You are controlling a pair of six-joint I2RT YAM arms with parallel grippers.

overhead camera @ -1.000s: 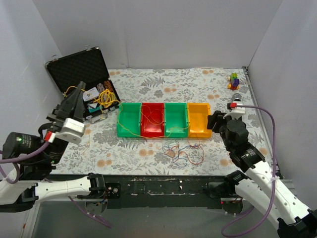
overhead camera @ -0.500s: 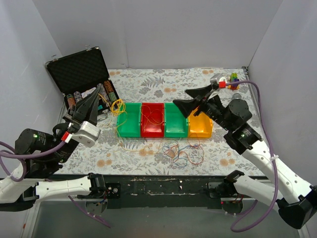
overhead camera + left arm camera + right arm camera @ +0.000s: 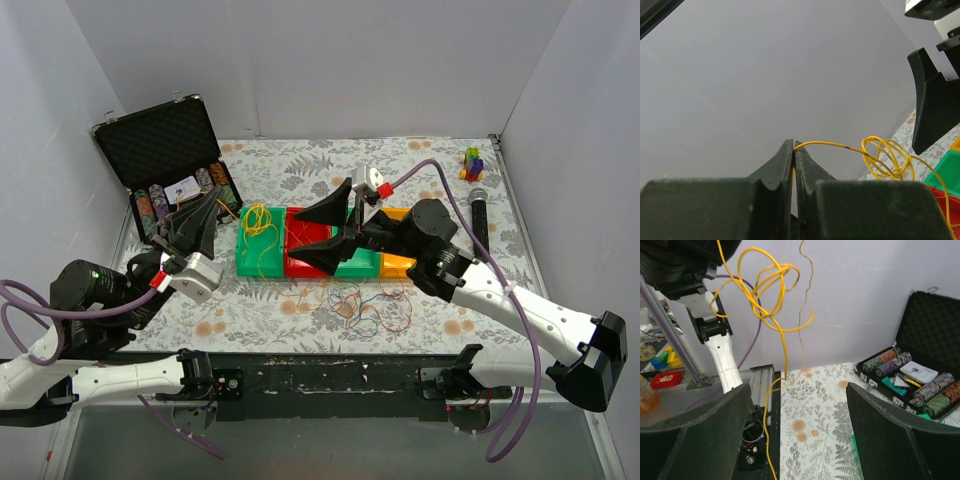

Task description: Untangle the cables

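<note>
Left gripper [image 3: 794, 146] clamped on yellow cable [image 3: 883, 159], loops dangled over green bin [image 3: 243, 263]; right gripper [image 3: 322, 236] jaws wide apart above red bin [image 3: 290, 240].

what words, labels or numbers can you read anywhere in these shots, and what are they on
No text is legible in any view.
Card box in the black case: printed face, too small to read.
Red box at the left edge of the right wrist view: white marks, too blurred to read.
</note>
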